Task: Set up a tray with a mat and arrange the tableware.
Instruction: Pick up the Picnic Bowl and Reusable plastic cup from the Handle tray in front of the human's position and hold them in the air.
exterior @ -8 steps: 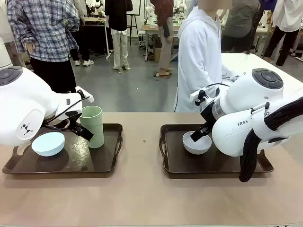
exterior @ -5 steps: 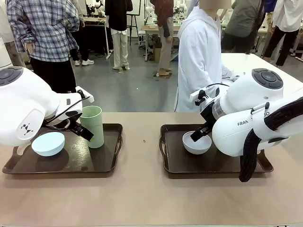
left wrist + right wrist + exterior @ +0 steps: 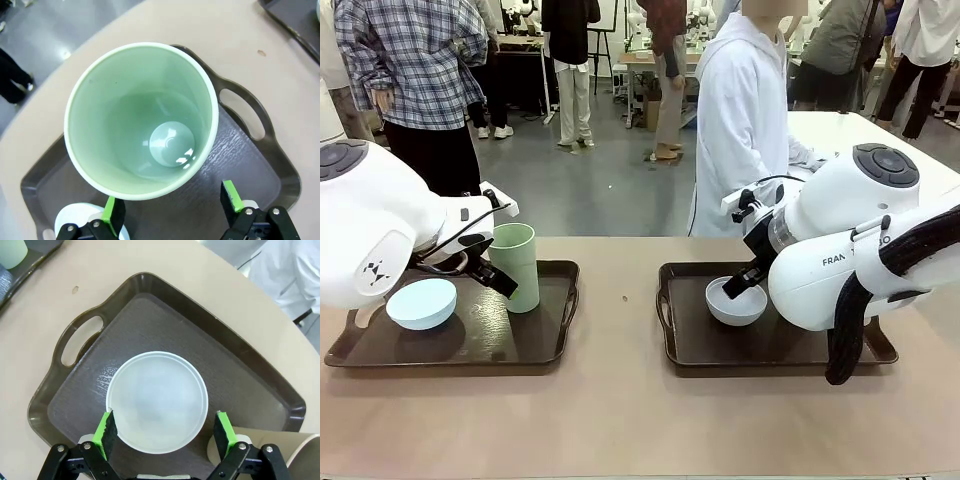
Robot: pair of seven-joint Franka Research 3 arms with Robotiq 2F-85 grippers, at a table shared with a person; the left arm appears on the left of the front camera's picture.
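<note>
Centre wide-open left claw (image 3: pixel 169 202) around tall light-green tumbler (image 3: pixel 140 120), mid-frame; square wide-open right claw (image 3: pixel 164 426) astride greyish-white round bowl (image 3: pixel 156 400) before closing.

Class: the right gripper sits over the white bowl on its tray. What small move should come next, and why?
Probably a straight lift of the right gripper, jaws kept open. Its pads stand apart either side of the white bowl, which rests on the tray near a tan tumbler; rising avoids nudging it.

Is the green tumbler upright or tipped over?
Upright: the green tumbler stands on its base on the left tray, mouth up; the wrist view looks down into it.
</note>
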